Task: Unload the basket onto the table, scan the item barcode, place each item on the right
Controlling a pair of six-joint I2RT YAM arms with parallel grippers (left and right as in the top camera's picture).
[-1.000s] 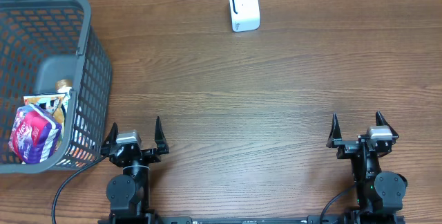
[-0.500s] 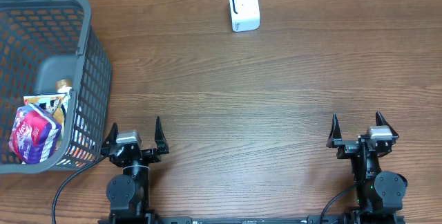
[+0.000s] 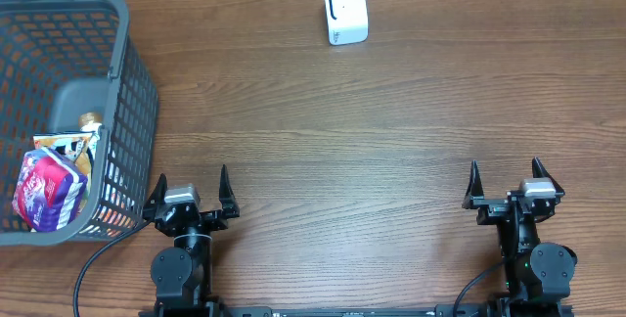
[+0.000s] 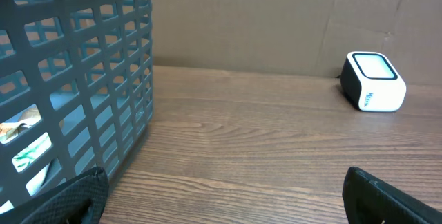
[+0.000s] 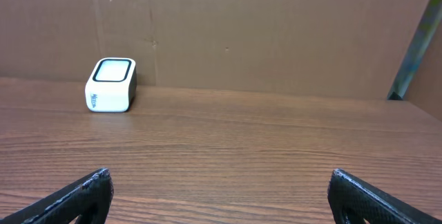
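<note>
Nothing is done yet. The basket [image 3: 123,48] sits just left of your left gripper [image 3: 192,180], packets [image 3: 47,188] inside, none picked. The scanner [image 3: 345,11] stands well ahead, between it and the right gripper [image 3: 506,170]. Both gape wide, empty.

left claw [image 3: 192,182] wide open, empty | right claw [image 3: 506,172] wide open, empty

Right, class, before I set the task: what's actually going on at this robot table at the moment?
Nothing is being handled yet. The left gripper and right gripper both sit open and empty at the near edge of the wooden table. The items to scan, a few snack packets, lie in the grey basket at the left. The white barcode scanner stands alone at the far edge. Scanning has not started.
</note>
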